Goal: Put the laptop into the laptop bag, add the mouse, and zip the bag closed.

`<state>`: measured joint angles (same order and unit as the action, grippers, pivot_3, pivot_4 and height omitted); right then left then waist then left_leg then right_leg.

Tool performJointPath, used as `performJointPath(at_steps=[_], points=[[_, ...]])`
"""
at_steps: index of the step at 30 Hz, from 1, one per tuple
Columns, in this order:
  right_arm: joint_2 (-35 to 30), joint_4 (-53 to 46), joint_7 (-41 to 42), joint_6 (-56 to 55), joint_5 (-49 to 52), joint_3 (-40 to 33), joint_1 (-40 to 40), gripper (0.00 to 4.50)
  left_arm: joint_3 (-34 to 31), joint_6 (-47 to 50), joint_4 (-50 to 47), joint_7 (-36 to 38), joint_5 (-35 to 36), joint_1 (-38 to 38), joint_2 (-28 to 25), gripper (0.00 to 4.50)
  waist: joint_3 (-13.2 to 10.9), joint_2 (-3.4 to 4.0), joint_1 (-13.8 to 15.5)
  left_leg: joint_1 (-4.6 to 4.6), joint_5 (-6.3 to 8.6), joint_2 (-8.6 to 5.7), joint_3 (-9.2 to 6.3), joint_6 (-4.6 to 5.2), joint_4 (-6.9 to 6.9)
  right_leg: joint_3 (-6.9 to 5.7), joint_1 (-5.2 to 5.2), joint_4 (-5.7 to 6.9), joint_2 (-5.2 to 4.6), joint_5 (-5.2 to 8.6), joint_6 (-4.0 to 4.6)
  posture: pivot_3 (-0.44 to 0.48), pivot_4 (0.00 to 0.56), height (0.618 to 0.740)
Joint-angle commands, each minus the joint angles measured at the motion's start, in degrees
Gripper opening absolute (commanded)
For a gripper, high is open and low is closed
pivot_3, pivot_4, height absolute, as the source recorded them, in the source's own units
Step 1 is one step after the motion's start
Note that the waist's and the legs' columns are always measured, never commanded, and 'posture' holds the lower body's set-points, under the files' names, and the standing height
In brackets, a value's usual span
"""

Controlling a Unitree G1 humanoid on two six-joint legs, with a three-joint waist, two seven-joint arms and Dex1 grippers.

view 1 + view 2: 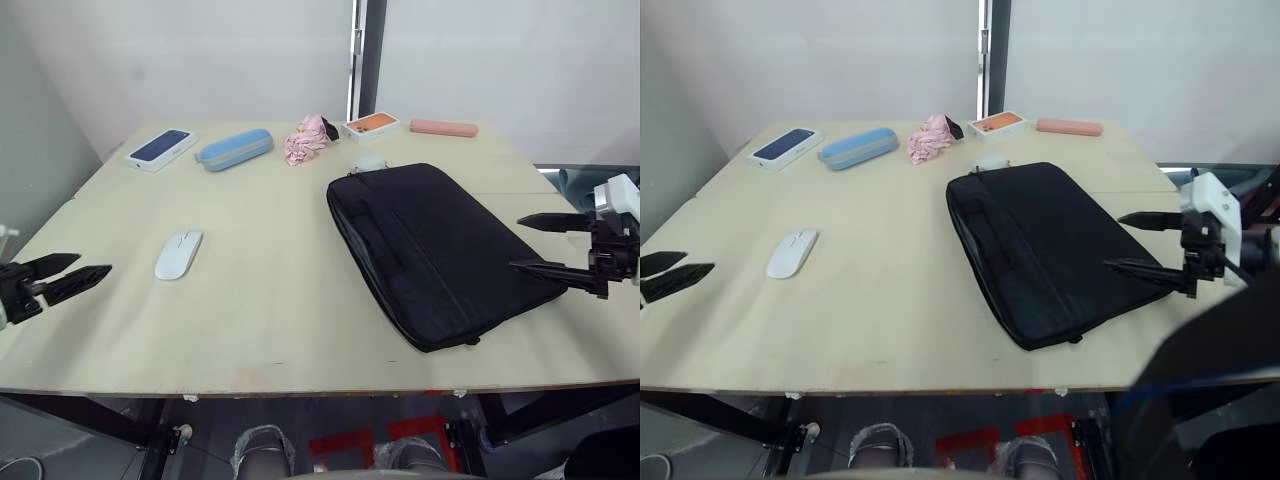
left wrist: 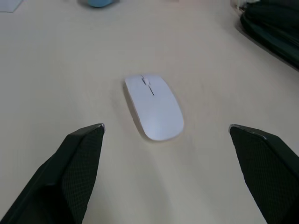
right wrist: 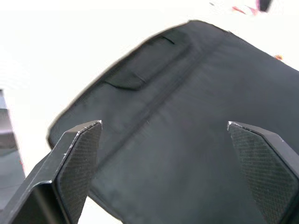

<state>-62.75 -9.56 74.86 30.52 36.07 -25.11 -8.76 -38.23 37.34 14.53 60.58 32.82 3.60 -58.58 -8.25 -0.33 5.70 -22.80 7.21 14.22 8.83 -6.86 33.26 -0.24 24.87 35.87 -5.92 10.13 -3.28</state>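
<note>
The black laptop bag [image 1: 430, 250] lies flat on the right half of the table, handles toward the middle. My right gripper [image 1: 516, 243] is open at its right edge, fingers pointing over the fabric [image 3: 187, 116]. The white mouse [image 1: 178, 254] rests on the left half of the table. My left gripper [image 1: 94, 264] hovers open near the left edge, a short way from the mouse [image 2: 154, 107] and pointing at it. Nothing is between either gripper's fingers. The laptop is out of view.
Along the far edge lie a white phone box [image 1: 161, 148], a blue case [image 1: 234, 149], a pink cloth [image 1: 307, 140], an orange-topped box [image 1: 371, 124] and a pink case [image 1: 443, 128]. A small white thing [image 1: 369, 162] sits behind the bag.
</note>
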Motion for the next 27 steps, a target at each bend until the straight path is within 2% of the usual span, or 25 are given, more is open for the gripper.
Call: performJointPath(at_steps=[1, 5, 12, 20, 27], points=[[0.48, -7.48, -1.65, 2.97, 4.77, 1.21, -2.40, 4.50, 1.98, 0.63, 1.43, -6.88, -1.29, 5.18, 1.36, 4.47, 0.00, 0.00, -0.05, 0.00, 0.00, 0.00, -0.02, 0.00, 0.02, 0.00, 0.01, 0.03, 0.01, 0.00, 0.00, 0.000, 0.150, 0.740], [2.67, -14.57, -6.36, 7.42, 10.20, 6.22, -9.63, 4.50, 5.70, 5.85, -1.42, -13.81, 0.15, 10.89, 7.08, 4.47, 0.08, 0.04, -0.45, -0.02, -0.01, -0.01, -0.01, 0.01, 0.14, 0.05, 0.02, 0.12, 0.00, -0.02, 0.03, 0.000, 0.150, 0.740], [7.15, -22.48, -12.72, 11.49, 18.39, 10.49, -18.11, 4.50, 12.26, 5.20, -2.85, -20.32, -3.17, 12.85, 13.86, 4.47, 0.12, 0.02, -0.17, -0.02, -0.01, 0.01, -0.05, 0.01, 0.17, 0.02, 0.03, 0.20, 0.02, -0.02, 0.04, 0.000, 0.150, 0.740], [6.66, -24.02, -14.87, 12.21, 20.09, 10.04, -17.80, 4.50, 15.18, -2.21, 1.43, -22.97, -7.98, 15.34, 14.44, 4.47, 0.19, -0.09, 0.21, -0.09, -0.02, 0.00, -0.14, 0.00, 0.24, -0.02, 0.00, 0.21, 0.02, -0.02, 0.04, 0.000, 0.150, 0.740], [5.96, -24.87, -16.26, 11.99, 20.70, 9.20, -17.10, 4.50, 18.87, -5.37, 6.03, -21.71, -10.55, 18.36, 15.19, 4.47, 0.19, -0.09, 0.16, -0.10, -0.01, -0.01, -0.14, 0.00, 0.26, -0.02, 0.01, 0.21, 0.02, -0.02, 0.04, 0.000, 0.150, 0.740]])
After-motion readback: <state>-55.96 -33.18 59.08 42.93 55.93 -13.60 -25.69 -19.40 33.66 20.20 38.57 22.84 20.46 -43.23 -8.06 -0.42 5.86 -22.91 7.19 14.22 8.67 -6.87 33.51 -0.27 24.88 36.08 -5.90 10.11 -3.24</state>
